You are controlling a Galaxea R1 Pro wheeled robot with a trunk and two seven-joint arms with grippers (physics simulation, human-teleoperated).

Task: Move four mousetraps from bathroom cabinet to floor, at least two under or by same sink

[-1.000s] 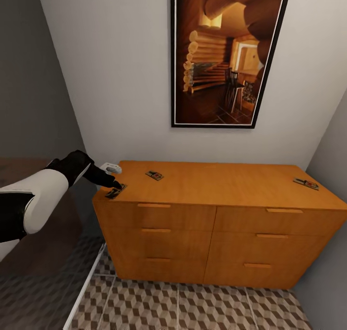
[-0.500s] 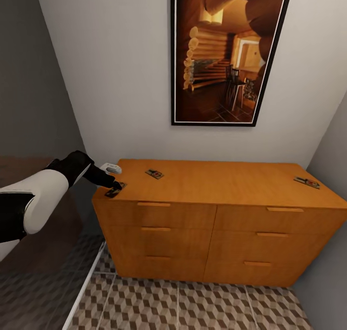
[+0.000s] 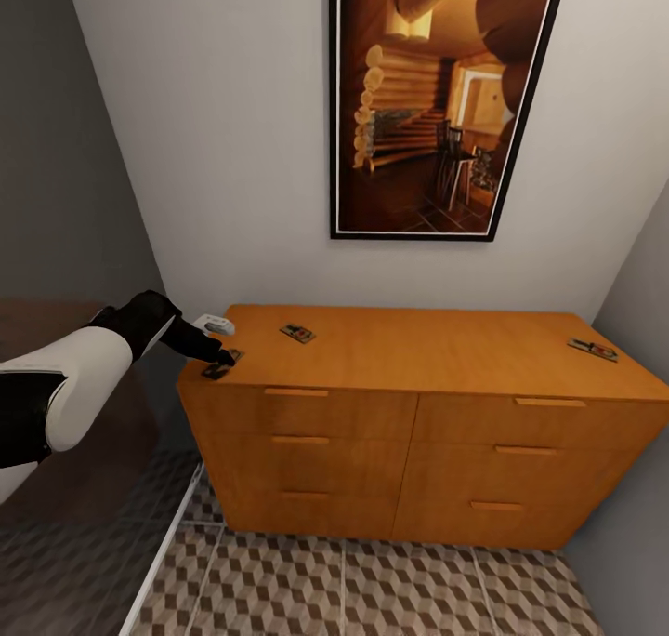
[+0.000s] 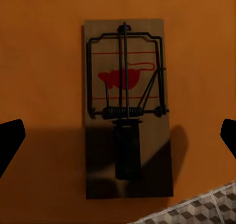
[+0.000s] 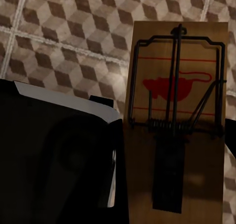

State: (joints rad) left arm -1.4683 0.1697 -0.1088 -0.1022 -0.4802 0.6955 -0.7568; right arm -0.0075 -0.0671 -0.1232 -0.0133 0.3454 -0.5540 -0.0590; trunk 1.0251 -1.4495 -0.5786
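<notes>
- Mousetraps: three lie on the cabinet (image 3: pixel 437 352) top. Trap one (image 3: pixel 221 364) sits at the front left corner, trap two (image 3: pixel 297 333) nearby toward the wall, trap three (image 3: pixel 592 349) at the far right edge.
- Left wrist view: trap one (image 4: pixel 127 106) lies flat, centred between the two fingertips, its short end near the top's edge, with floor tile past the corner.
- Left gripper (image 3: pixel 223 358): spread wide, fingers apart on either side of trap one, not touching it.
- Right gripper: state cannot be told; the right wrist view shows a fourth trap (image 5: pixel 177 121) close to the camera, over the floor (image 5: pixel 64 32) tiles.
- Step in hand: pickup of trap one. Next move likely calls for a short descent, then closing across the board's narrow width.
- Clearances: trap one sits close to two edges, so a nudge could push it off. Side wall crowds the left arm; open floor (image 3: pixel 372 589) lies before the drawers.
</notes>
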